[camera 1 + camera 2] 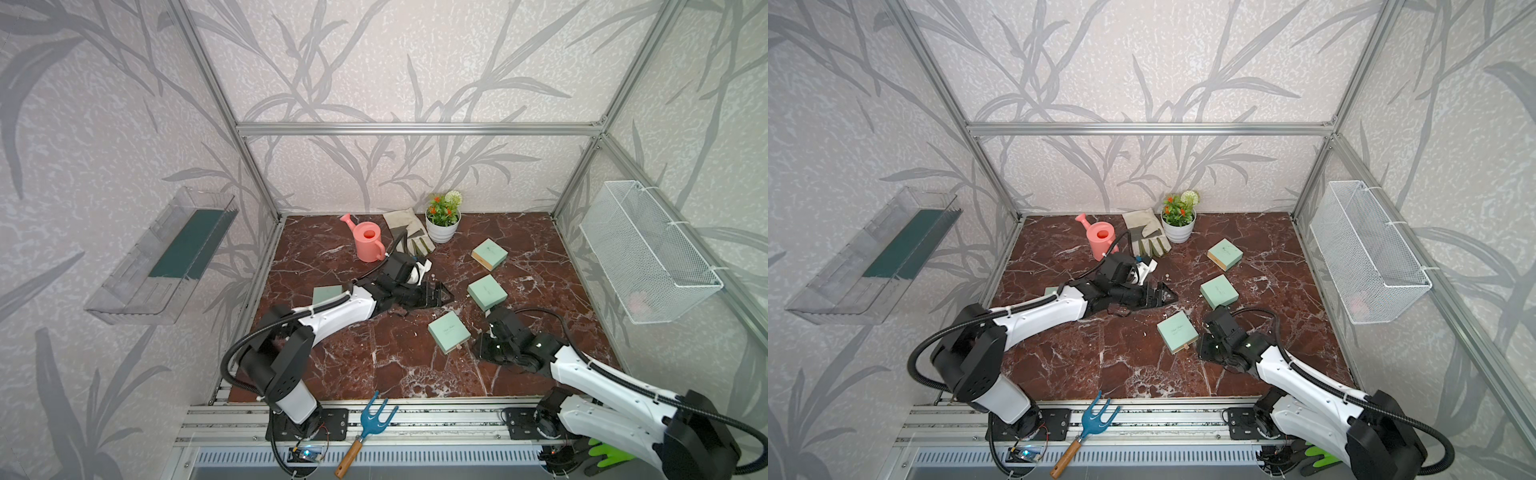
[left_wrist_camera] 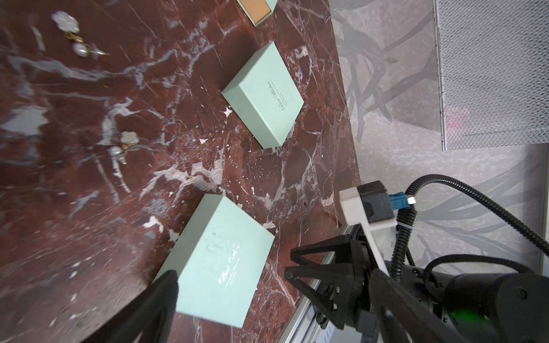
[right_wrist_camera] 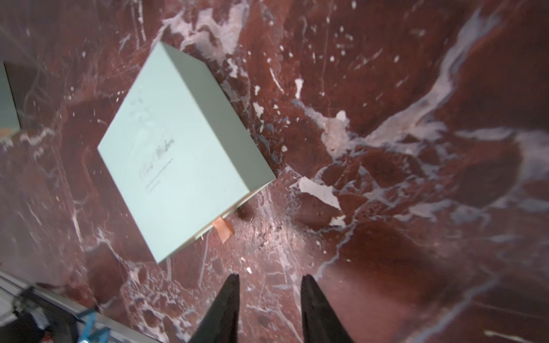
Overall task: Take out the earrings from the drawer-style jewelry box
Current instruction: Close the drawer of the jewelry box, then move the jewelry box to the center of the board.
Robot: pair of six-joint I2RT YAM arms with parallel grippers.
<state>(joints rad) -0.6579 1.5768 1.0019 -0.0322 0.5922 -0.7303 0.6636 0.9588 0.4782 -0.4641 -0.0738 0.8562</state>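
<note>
There's my left arm (image 1: 336,311) and my right arm (image 1: 602,382), both smooth white shells over chunky black joints, ribbed black cables (image 2: 401,243) looping alongside, a white bracket (image 2: 350,205) at the wrist, and black fingers (image 3: 226,308) tapering to points.

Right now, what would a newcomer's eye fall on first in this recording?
The mint-green boxes scattered over the dark red marble table stand out first, mostly right of centre. Next comes the coral watering can at the back, near a potted plant. The left wrist view shows two pearl earrings lying loose on the marble.
</note>
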